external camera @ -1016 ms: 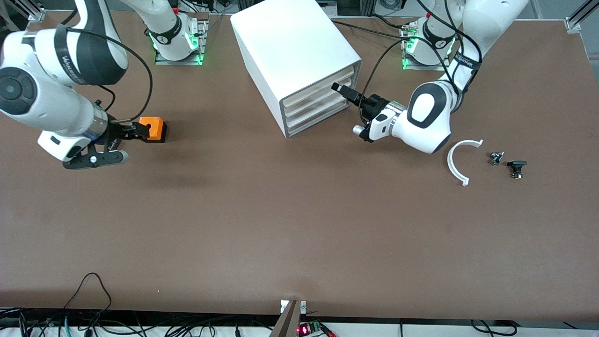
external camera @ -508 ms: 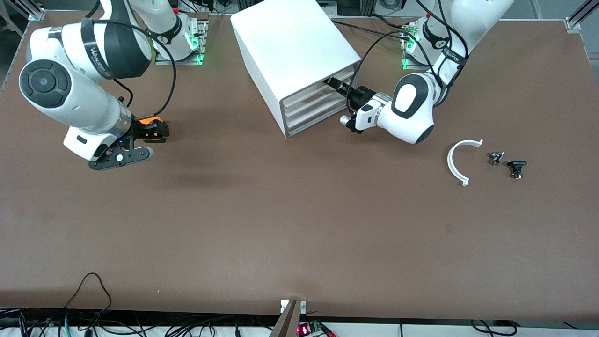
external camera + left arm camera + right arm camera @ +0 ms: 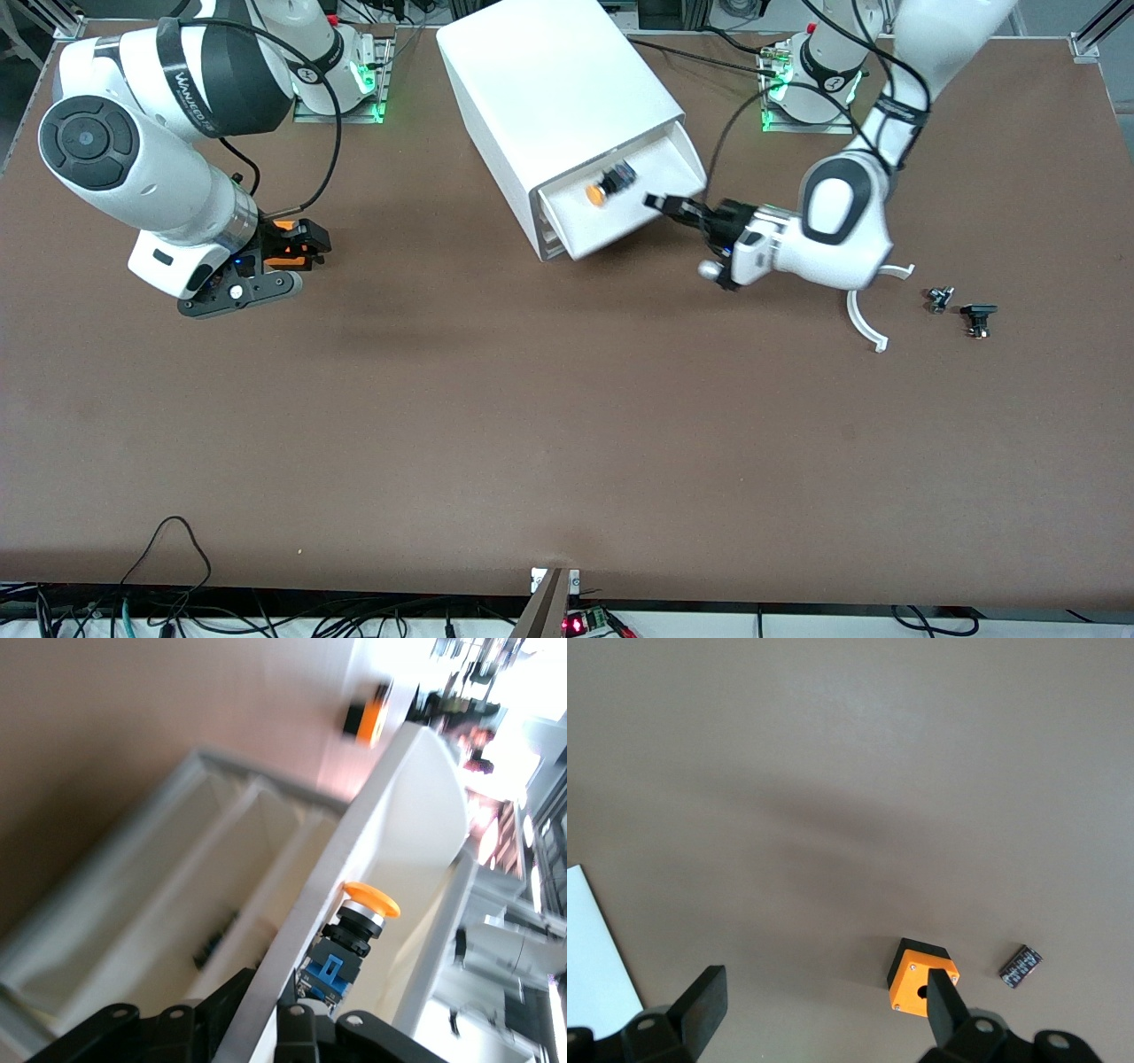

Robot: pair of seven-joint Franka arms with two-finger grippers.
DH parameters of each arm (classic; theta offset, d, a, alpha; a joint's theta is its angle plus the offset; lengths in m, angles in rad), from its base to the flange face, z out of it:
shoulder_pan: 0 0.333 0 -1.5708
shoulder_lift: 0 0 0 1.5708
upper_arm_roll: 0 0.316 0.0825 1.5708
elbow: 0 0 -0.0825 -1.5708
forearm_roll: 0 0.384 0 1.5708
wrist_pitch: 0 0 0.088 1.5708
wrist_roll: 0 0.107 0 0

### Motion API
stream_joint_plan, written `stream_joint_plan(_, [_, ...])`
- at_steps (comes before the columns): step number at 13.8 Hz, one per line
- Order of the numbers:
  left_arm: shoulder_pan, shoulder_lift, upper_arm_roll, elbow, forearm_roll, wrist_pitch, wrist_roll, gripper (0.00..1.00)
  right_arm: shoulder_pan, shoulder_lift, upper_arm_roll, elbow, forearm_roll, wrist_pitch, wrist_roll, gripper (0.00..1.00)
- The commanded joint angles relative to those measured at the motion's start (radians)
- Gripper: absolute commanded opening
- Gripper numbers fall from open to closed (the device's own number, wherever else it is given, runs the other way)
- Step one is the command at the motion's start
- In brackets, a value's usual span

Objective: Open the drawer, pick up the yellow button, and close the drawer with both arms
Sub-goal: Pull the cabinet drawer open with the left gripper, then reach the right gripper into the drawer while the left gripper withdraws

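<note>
The wide shallow white plastic drawer [image 3: 651, 173], the top one of three in the big white boxy cabinet [image 3: 549, 80] that stands by the table's edge where the arm bases are, about midway along it, now sticks well out of the cabinet's grey front frame. Half a second ago it was shut, with the left gripper [image 3: 660, 204] pushed in at its front. That black two-finger gripper is now at the drawer's front corner toward the left arm's end. In the left wrist view its fingers [image 3: 297, 1028] seem to straddle the thin white drawer wall [image 3: 399, 815] and pinch it, though the blur there makes this a likely reading, not a certain one. The pull has uncovered the tiny push button [image 3: 607, 183], with a round orange cap on a black-blue body [image 3: 350, 939]. It lies on its side on the drawer floor, near the middle. The opening step is still under way, and the button can be reached from above. The right gripper [image 3: 297, 248] hangs with fingers spread wide and holding nothing over the orange cube with a hole [image 3: 923, 978], toward the right arm's end of the brown table [image 3: 567, 425]. Since a second ago it has drifted a little toward the cabinet. A small flat black block [image 3: 1021, 966] lies just beside the cube. The button is likely the right arm's next target while the left arm steadies the drawer.
</note>
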Motion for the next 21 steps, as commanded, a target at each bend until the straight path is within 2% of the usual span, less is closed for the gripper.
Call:
stream_joint_plan(1, [0.011, -0.003, 0.027, 0.012, 0.012, 0.107, -0.022, 0.0, 0.003, -0.004, 0.005, 0.024, 0.02, -0.02, -0.037, 1.0])
stream_joint_plan(2, [0.016, -0.005, 0.03, 0.012, 0.01, 0.109, -0.025, 0.72, 0.003, -0.004, 0.004, 0.024, 0.035, -0.012, -0.056, 1.0])
stream_joint_plan(3, [0.018, -0.009, 0.032, 0.012, 0.01, 0.107, -0.023, 1.0, 0.003, -0.004, 0.004, 0.024, 0.073, -0.006, -0.079, 1.0])
stream_joint_plan(4, [0.019, -0.017, 0.032, 0.013, 0.01, 0.109, -0.023, 1.0, 0.001, -0.003, 0.005, 0.025, 0.107, 0.018, -0.104, 1.0])
stream_joint_plan(6, [0.034, -0.035, 0.037, 0.023, 0.013, 0.148, -0.017, 1.0, 0.016, 0.01, 0.022, 0.047, 0.12, 0.061, -0.176, 1.0])
stream_joint_plan(8, [0.045, -0.058, 0.052, 0.073, 0.138, 0.156, -0.013, 1.0, 0.053, 0.048, 0.047, 0.088, 0.12, 0.101, -0.201, 1.0])
stream_joint_plan(10, [0.059, -0.101, 0.108, 0.121, 0.295, 0.158, -0.013, 1.0, 0.084, 0.115, 0.114, 0.193, 0.118, 0.1, -0.207, 1.0])
stream_joint_plan(12, [0.074, -0.14, 0.18, 0.163, 0.329, 0.177, -0.016, 1.0, 0.082, 0.195, 0.209, 0.296, 0.12, 0.104, -0.291, 1.0])
stream_joint_plan(14, [0.076, -0.178, 0.219, 0.17, 0.363, 0.199, -0.013, 1.0, 0.081, 0.281, 0.299, 0.404, 0.118, 0.098, -0.374, 1.0])
stream_joint_plan(17, [0.077, -0.25, 0.251, 0.266, 0.713, 0.161, -0.023, 1.0, 0.084, 0.37, 0.382, 0.496, 0.115, 0.114, -0.527, 1.0])
stream_joint_plan(19, [0.07, -0.301, 0.261, 0.309, 0.893, 0.095, -0.073, 1.0, 0.085, 0.421, 0.439, 0.553, 0.104, 0.117, -0.589, 1.0])
stream_joint_plan(21, [0.032, -0.35, 0.258, 0.326, 1.091, 0.038, -0.231, 1.0, 0.124, 0.439, 0.449, 0.593, 0.087, 0.117, -0.597, 1.0])
